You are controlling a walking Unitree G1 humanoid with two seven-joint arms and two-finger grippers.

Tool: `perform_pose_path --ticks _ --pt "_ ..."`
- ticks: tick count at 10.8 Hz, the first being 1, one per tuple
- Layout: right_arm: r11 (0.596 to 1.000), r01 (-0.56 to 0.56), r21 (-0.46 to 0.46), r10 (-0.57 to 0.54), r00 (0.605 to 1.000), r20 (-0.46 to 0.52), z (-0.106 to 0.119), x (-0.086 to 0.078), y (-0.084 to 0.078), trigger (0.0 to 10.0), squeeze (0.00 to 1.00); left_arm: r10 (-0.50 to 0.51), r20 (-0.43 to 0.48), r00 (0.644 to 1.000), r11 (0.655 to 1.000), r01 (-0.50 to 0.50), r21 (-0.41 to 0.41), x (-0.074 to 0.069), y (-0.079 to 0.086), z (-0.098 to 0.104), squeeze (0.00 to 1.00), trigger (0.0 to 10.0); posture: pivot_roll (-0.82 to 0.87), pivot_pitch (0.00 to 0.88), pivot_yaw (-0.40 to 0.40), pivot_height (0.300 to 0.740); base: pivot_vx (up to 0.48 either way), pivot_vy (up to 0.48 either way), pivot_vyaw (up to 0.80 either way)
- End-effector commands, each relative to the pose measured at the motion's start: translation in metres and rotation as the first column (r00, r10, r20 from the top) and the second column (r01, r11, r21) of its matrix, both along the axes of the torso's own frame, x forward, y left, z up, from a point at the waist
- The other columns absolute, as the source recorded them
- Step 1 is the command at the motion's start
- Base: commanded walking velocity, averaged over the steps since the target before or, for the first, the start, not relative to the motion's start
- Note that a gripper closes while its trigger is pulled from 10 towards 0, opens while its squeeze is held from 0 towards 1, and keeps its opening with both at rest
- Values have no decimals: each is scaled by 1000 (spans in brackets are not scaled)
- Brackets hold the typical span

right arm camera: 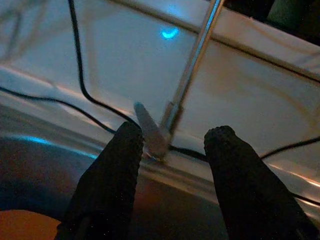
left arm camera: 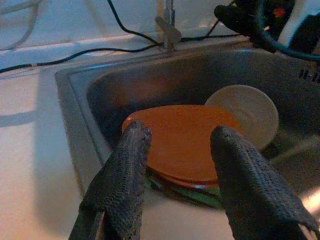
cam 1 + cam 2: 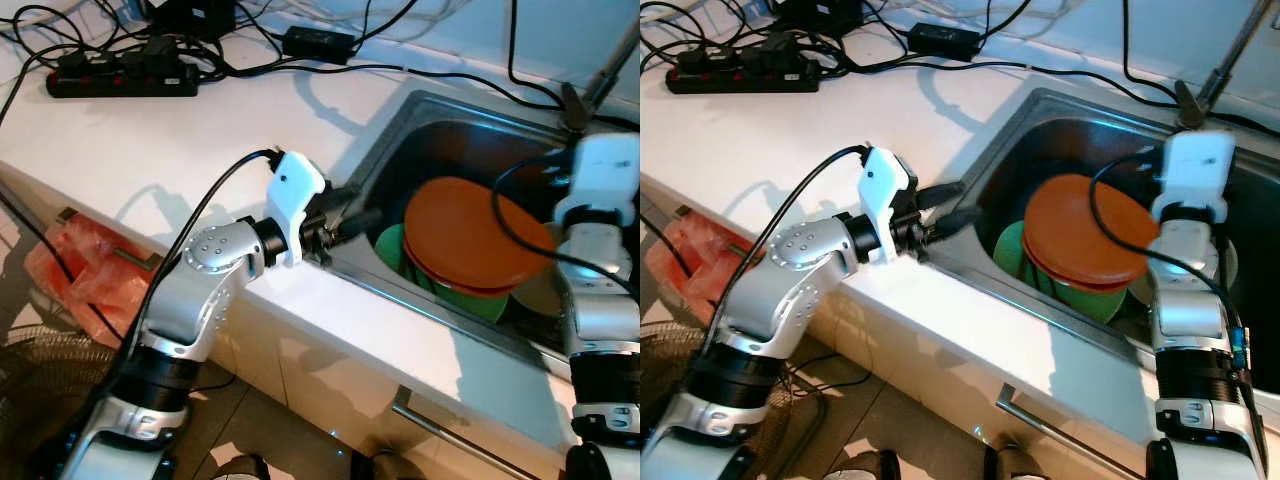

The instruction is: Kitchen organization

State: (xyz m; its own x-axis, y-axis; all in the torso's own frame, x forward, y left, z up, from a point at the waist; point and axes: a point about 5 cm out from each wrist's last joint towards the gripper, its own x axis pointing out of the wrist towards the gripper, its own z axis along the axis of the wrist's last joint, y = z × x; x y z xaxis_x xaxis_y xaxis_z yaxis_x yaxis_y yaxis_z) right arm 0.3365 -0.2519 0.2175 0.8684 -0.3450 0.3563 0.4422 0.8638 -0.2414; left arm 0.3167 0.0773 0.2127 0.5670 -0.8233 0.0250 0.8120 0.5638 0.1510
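Left gripper (image 2: 175,165) at sink (image 3: 400,115) rim, fingers spread, holding nothing. Orange plates (image 3: 470,235) stacked on green bowl (image 3: 395,250) in sink; white bowl (image 2: 247,112) beside. Right gripper (image 1: 172,150) fingers apart, empty, facing faucet (image 1: 195,60).

Orange plates (image 3: 470,235) lie stacked, tilted, in the sink (image 3: 420,115). Green dish (image 3: 400,250) beneath them. White bowl (image 2: 247,112) just beside the stack.
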Motion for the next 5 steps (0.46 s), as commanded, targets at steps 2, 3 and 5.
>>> perform_pose_path --ticks 2,3,5 --pt "969 -229 92 224 972 67 3 3 33 10000 0 236 81 968 969 -229 -92 18 8 12 0 10000 14 132 -2 740 0 0 0" --pt "919 -354 174 340 935 104 -4 3 55 10000 0 447 111 887 888 -427 -168 29 20 16 0 10000 14 132 -2 740 0 0 0" --pt "855 -441 271 422 897 131 -17 0 74 10000 0 615 124 778 781 -580 -234 34 34 15 0 10000 16 139 -4 740 0 0 0"
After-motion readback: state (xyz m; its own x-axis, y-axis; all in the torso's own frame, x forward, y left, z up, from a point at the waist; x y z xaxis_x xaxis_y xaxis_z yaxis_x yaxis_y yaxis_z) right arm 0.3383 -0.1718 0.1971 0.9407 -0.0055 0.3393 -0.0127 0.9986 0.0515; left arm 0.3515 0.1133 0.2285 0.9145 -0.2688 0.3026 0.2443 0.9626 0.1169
